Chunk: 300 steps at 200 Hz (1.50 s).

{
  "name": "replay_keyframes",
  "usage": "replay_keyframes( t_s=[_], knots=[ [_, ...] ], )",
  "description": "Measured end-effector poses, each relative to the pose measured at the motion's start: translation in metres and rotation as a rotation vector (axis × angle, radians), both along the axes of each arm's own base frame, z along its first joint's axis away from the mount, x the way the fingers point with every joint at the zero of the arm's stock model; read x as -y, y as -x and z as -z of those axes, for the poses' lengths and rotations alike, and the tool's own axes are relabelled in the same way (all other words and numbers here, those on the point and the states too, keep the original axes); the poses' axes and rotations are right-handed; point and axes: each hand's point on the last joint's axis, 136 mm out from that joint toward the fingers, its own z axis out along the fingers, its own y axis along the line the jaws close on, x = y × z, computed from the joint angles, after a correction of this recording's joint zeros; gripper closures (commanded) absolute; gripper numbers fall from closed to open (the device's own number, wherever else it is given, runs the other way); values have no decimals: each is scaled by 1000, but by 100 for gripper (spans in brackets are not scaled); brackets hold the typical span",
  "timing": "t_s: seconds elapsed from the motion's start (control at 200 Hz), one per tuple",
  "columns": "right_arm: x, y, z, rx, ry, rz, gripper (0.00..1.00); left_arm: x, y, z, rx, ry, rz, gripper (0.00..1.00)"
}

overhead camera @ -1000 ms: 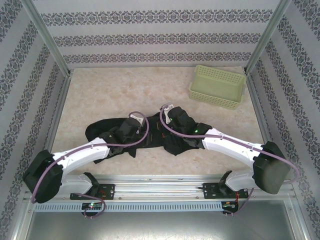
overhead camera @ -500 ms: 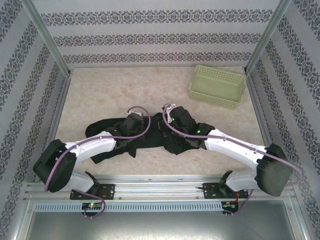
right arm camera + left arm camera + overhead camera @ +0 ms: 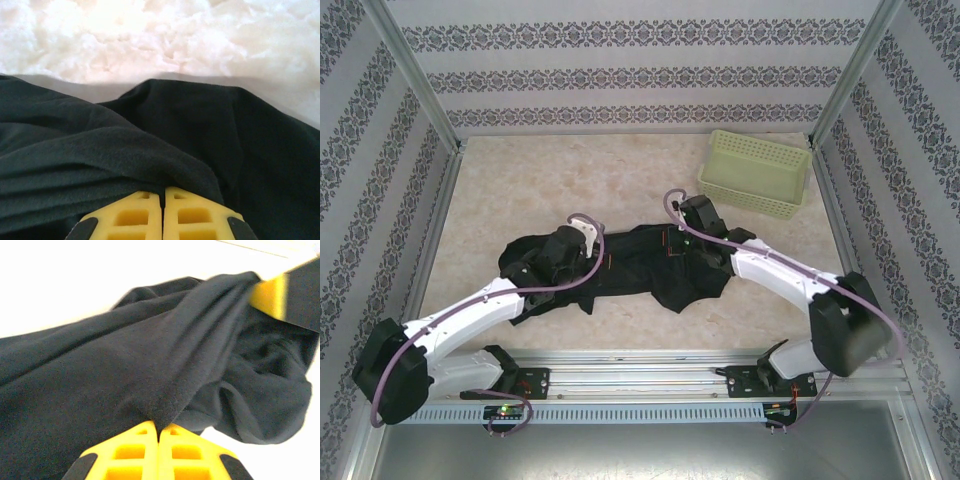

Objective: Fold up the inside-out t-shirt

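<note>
The inside-out t-shirt (image 3: 630,268) is a black cloth pulled out in a long band across the middle of the table. My left gripper (image 3: 603,264) is shut on a fold of it left of centre; in the left wrist view the yellow fingers (image 3: 135,450) pinch a ridge of the t-shirt (image 3: 125,365). Right of centre, my right gripper (image 3: 667,240) is shut on the far edge. The right wrist view has its fingers (image 3: 190,215) closed under a rolled fold of the t-shirt (image 3: 100,150). A yellow finger of the right gripper (image 3: 270,295) shows in the left wrist view.
A pale green perforated basket (image 3: 755,175) stands at the back right, apart from the cloth. The beige marble-look table (image 3: 570,180) lies bare behind the shirt. Patterned walls and metal posts enclose the table on three sides.
My left gripper has shut on the fabric. The right gripper has moved back and to the right with its hold, and the shirt is drawn out flatter between the two grippers.
</note>
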Motion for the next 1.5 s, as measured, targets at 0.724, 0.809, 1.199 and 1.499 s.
replay_keyframes(
  t_s=[0.724,0.809,1.199,1.499],
  knots=[
    [-5,18,-10,110,228,-116,55,-10,-9,21,-84,105,-1,100],
    [-23,34,-26,173,232,-180,52,-11,-10,26,-97,103,-7,100],
    [-59,55,25,138,371,-362,55,-11,-11,31,-122,105,-13,100],
    [-60,8,45,138,493,-332,49,-11,-11,28,-121,117,-13,100]
  ],
)
